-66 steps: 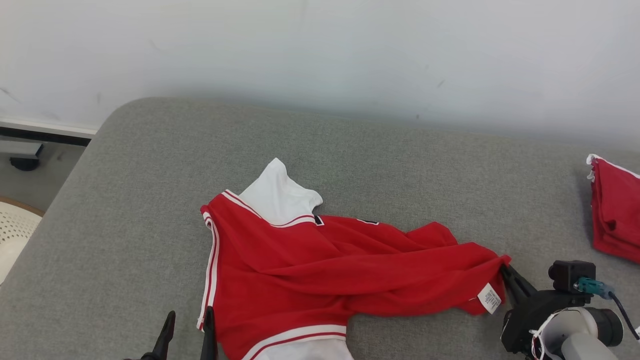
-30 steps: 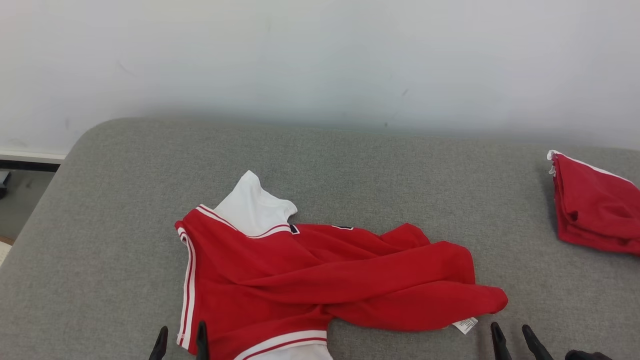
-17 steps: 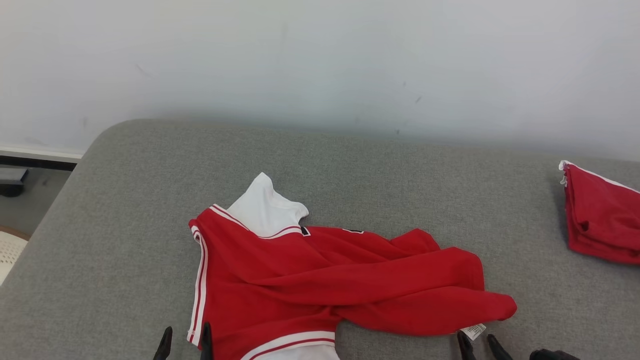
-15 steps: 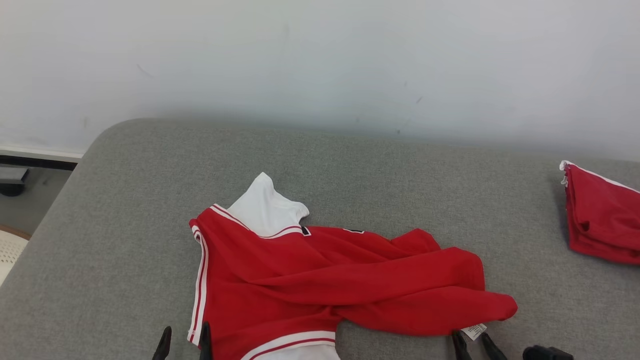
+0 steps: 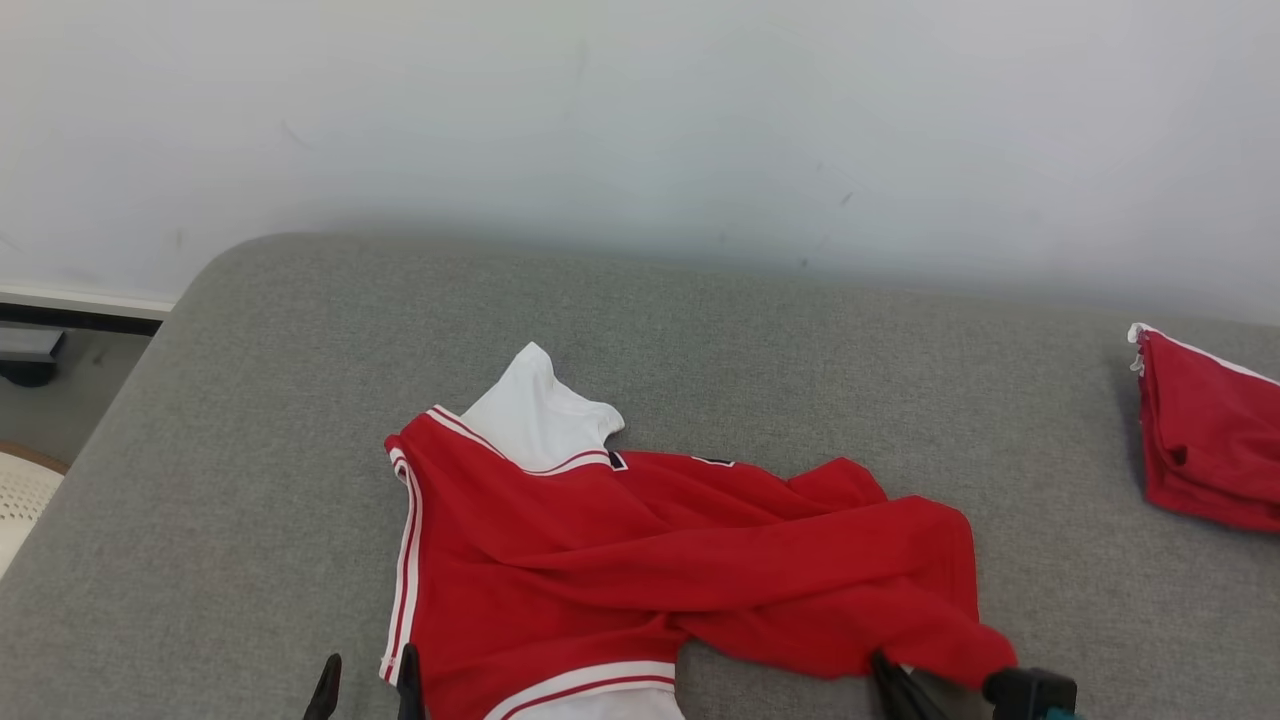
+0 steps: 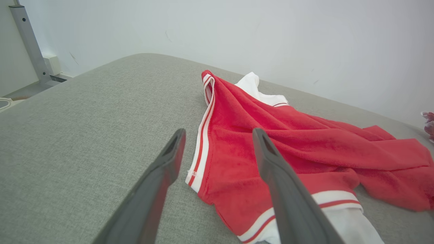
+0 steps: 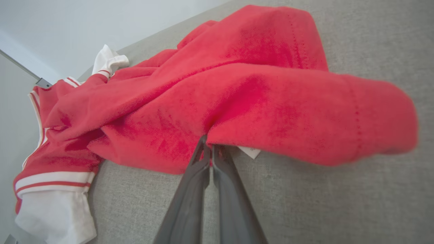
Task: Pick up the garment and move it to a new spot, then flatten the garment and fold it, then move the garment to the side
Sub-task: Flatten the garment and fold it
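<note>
Red fleecy white-trimmed garment (image 5: 640, 560) rumpled on grey woven surface (image 5: 800, 350); right claw (image 7: 208, 145) pinches its 5 o'clock hem, left claw (image 6: 218, 135) spread.

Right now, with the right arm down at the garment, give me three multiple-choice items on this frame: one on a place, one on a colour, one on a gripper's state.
1. Where on the grey cushion does the second red cloth pile lie in the head view?
A. Far left edge
B. Far right edge
C. Middle of the cushion

2. What colour are the stripes along the side hem of the spread red garment?
A. White
B. Blue
C. Yellow

3. How does the right gripper stand?
A. Open above the cushion
B. Shut on nothing
C. Shut on the garment's edge

Key:
1 B: it lies at the right border, apart from the spread garment.
2 A: white stripes run down its left side.
3 C: the right wrist view shows the fingers pinched together with red cloth between the tips.
</note>
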